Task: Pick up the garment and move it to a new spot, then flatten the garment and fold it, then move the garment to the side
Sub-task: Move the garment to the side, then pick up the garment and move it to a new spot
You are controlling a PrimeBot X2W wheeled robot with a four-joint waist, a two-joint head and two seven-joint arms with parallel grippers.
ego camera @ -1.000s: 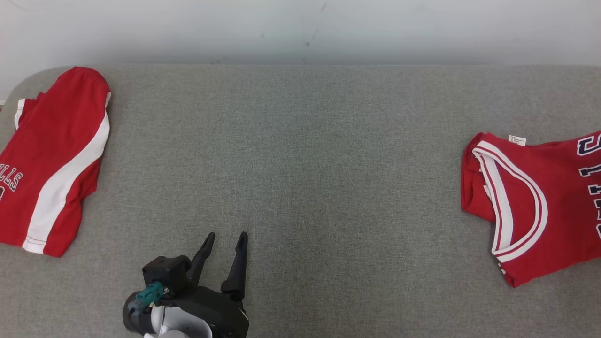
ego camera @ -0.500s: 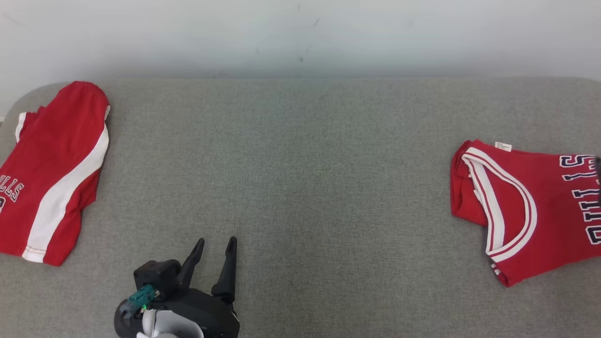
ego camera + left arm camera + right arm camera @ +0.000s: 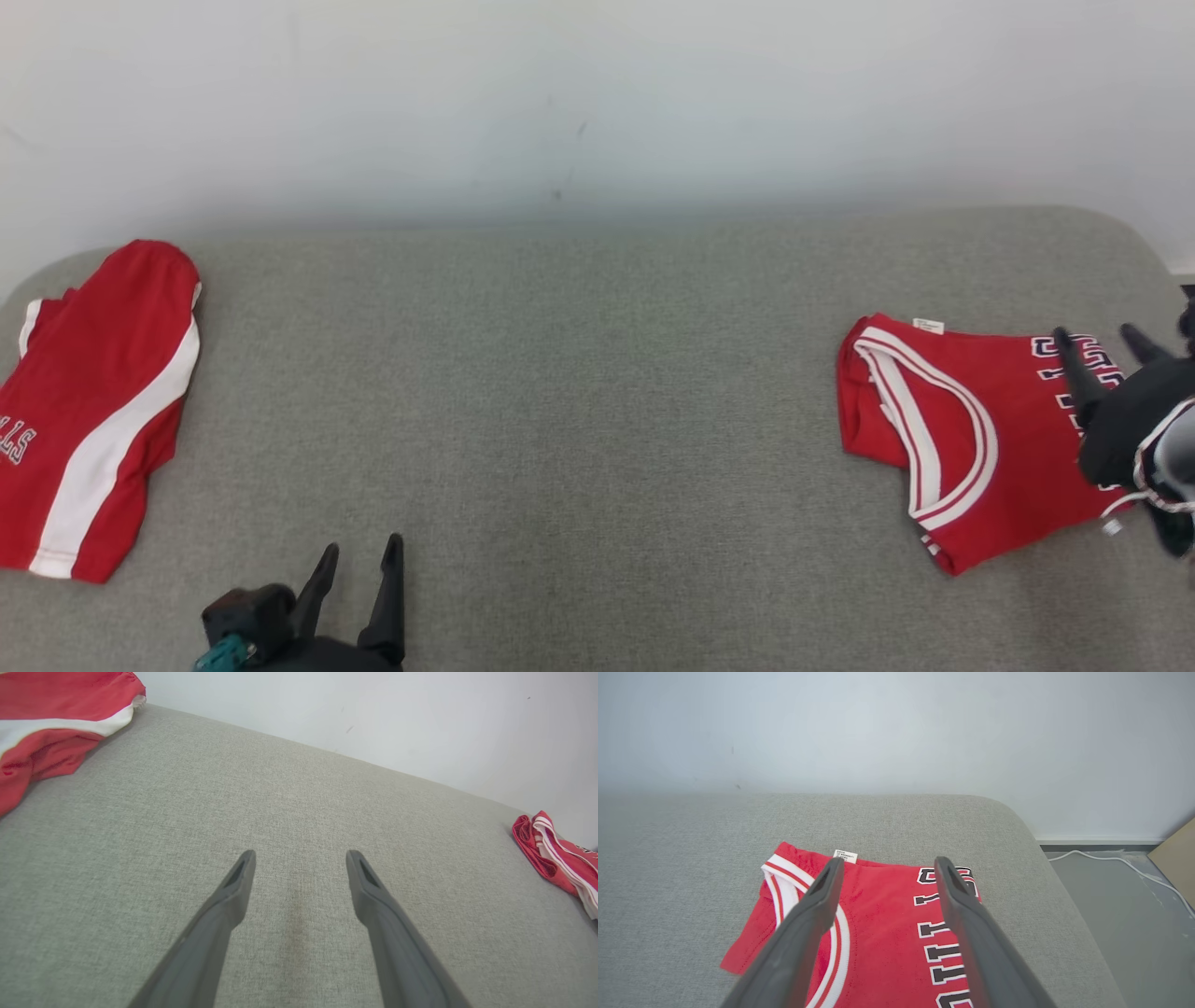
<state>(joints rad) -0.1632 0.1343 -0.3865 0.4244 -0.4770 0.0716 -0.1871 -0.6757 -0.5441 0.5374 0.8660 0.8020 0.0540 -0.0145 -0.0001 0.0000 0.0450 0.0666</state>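
At the far left of the grey couch top (image 3: 579, 401) lie the red shorts (image 3: 93, 411). They are folded and have a wide white stripe down them. Some dark letters show at their left edge. In the left wrist view the red shorts (image 3: 56, 690) sit in the top left corner.

Next comes the left gripper (image 3: 361, 551), low down near the front edge. Its two dark fingers are spread wide apart. There is nothing between them. In its own wrist view the left gripper (image 3: 301, 856) points across bare grey cloth, well apart from both pieces of clothing.

The middle of the couch top is bare.

On the right side lies the red jersey (image 3: 1013, 392). It is folded and rests flat near the right end of the couch top. It has a white and red trim round the neck, dark letters, and a small white tag (image 3: 928, 325) at its back edge.

The right gripper (image 3: 1094, 332) is at the far right, over the letters. In its own wrist view the right gripper (image 3: 889, 861) has its fingers wide apart above the red jersey (image 3: 882, 905). It holds nothing.

Past the couch end are a grey floor (image 3: 1111, 896) and a white cable (image 3: 1111, 858).
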